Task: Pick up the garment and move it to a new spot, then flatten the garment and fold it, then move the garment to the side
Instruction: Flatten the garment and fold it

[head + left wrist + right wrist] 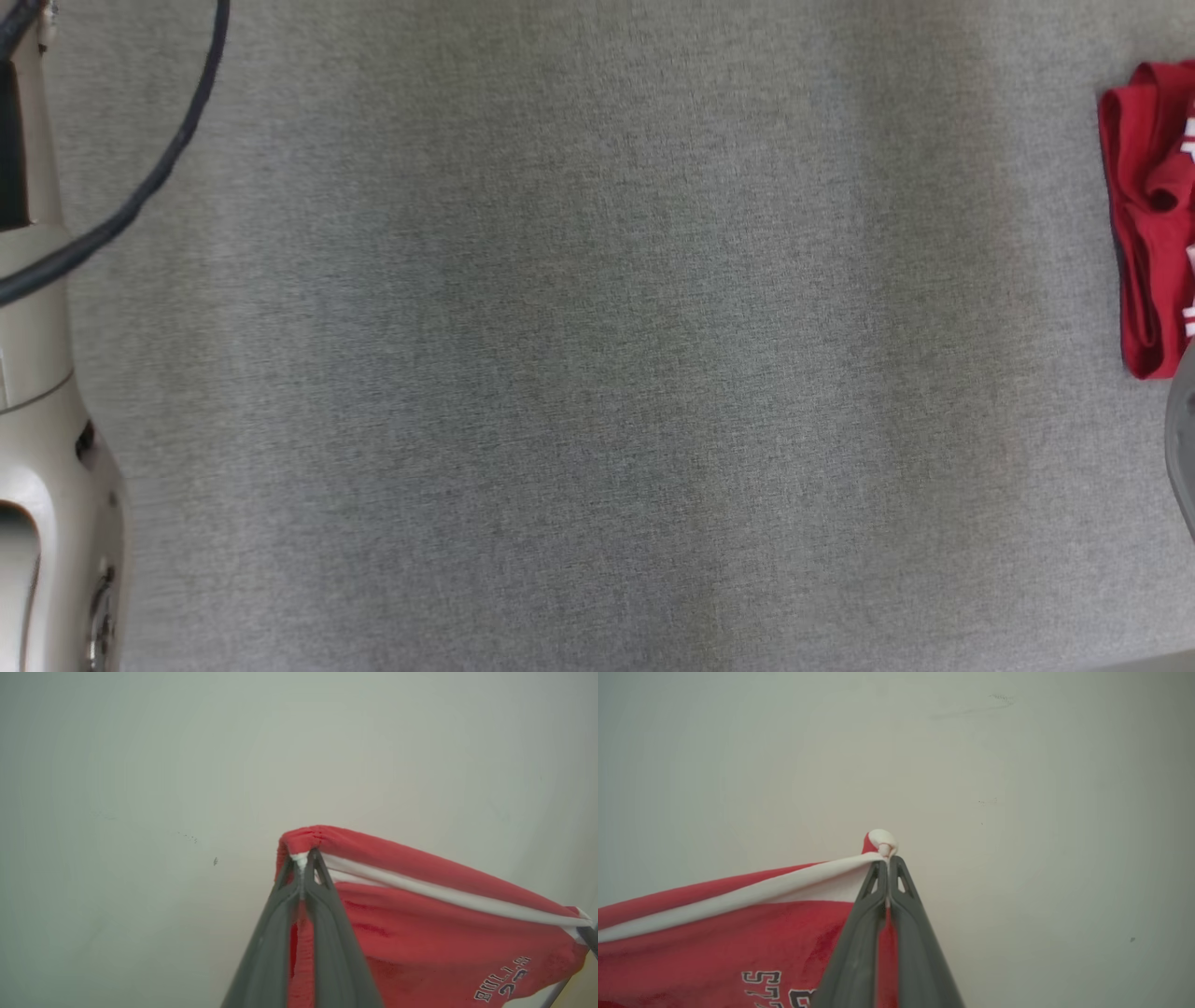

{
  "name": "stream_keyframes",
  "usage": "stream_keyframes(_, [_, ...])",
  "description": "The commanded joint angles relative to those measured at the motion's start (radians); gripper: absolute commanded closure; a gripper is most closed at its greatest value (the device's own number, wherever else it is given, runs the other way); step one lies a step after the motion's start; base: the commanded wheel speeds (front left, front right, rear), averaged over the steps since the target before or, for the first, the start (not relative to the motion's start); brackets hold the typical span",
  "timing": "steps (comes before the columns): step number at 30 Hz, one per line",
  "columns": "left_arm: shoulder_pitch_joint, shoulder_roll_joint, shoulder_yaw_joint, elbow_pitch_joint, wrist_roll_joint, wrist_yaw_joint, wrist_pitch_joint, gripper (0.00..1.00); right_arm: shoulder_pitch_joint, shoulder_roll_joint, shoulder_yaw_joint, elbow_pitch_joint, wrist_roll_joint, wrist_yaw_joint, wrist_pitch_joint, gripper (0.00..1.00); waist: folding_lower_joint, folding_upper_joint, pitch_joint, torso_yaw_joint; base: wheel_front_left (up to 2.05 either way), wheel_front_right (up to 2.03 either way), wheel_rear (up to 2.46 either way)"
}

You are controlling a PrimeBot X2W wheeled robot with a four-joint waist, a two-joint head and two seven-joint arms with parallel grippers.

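Note:
The garment (420, 914) is red, with a white band along its top edge and dark, pale-edged lettering. It hangs stretched between my two grippers in front of a pale blank surface. My left gripper (304, 858) is shut on one top corner, with the cloth bunched at its tips. My right gripper (888, 858) is shut on the other top corner, where a white knob of the garment (714, 924) sticks out past the tips. The band runs taut from one grip to the other. Below it the cloth sags.
A wide grey fabric surface (597, 373) lies below in the head view. My pale left forearm (37, 420) and a dark cable (159, 177) cross its left edge. Red cloth with white marks (1153, 215) lies at the right edge; it is not the held garment.

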Motion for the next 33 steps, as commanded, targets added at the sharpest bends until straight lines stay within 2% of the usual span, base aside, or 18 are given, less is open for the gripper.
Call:
stream_keyframes(1, [-0.013, 0.006, 0.018, 0.016, 0.005, -0.011, -0.037, 1.00, -0.009, -0.017, 0.006, 0.022, -0.008, -0.003, -0.032, 1.00, -0.0004, -0.0002, 0.042, -0.022, 0.00, 0.00, 0.00])
stream_keyframes(7, [0.074, -0.008, 0.004, 0.094, -0.003, -0.085, -0.131, 1.00, 0.048, -0.039, 0.109, 0.125, -0.006, -0.003, -0.081, 1.00, -0.0004, -0.0002, 0.037, -0.024, 0.00, 0.00, 0.00])
stream_keyframes(9, [0.140, -0.016, -0.004, 0.112, -0.025, -0.114, -0.160, 1.00, 0.105, -0.060, 0.178, 0.150, 0.027, -0.003, -0.096, 1.00, -0.0004, -0.0002, 0.010, -0.020, 0.00, 0.00, 0.00])
stream_keyframes(14, [0.288, -0.016, -0.022, 0.077, -0.081, -0.145, -0.188, 1.00, 0.217, -0.106, 0.281, 0.129, 0.110, -0.003, -0.124, 1.00, -0.0004, -0.0002, -0.068, -0.009, 0.00, 0.00, 0.00])
stream_keyframes(17, [0.403, -0.011, -0.041, 0.036, -0.111, -0.149, -0.186, 1.00, 0.307, -0.148, 0.337, 0.101, 0.159, -0.003, -0.103, 1.00, -0.0004, -0.0002, -0.129, 0.000, 0.00, 0.00, 0.00])
stream_keyframes(24, [0.714, 0.034, -0.129, -0.050, -0.114, -0.152, -0.182, 1.00, 0.577, -0.227, 0.401, 0.000, 0.248, -0.003, 0.058, 1.00, -0.0004, -0.0002, -0.277, 0.012, 0.00, 0.00, 0.00])
stream_keyframes(29, [0.911, 0.067, -0.191, -0.071, -0.064, -0.145, -0.183, 1.00, 0.799, -0.256, 0.393, -0.100, 0.272, -0.003, 0.225, 1.00, -0.0004, -0.0002, -0.372, 0.010, 0.00, 0.00, 0.00])
stream_keyframes(33, [1.037, 0.064, -0.222, -0.072, -0.040, -0.119, -0.207, 1.00, 0.987, -0.255, 0.347, -0.194, 0.293, -0.003, 0.390, 1.00, -0.0004, -0.0002, -0.431, 0.012, 0.00, 0.00, 0.00])
